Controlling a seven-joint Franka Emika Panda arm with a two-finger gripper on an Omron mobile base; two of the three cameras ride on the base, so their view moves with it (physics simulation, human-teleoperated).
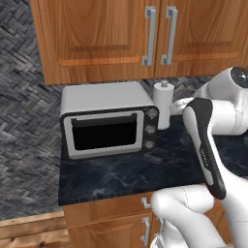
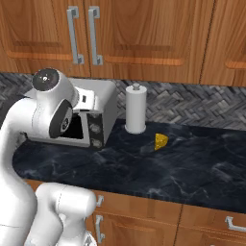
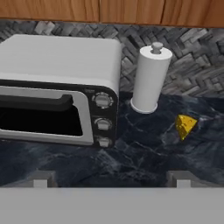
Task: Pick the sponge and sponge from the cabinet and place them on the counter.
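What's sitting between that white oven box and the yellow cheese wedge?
A white paper towel roll stands upright between the toaster oven and the cheese wedge, clearest in the hand view and right base view.

Your two base views flank the arm, facing the bench [image 1: 135, 169] — sharing the microwave [image 2: 98, 115]; your hand view sits nearer.

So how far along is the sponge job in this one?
Nothing looks done yet. The cabinet doors are shut, and the counter carries just a microwave, a paper towel roll and a cheese wedge. The hand is open and holds nothing. Opening, picking and placing all remain.
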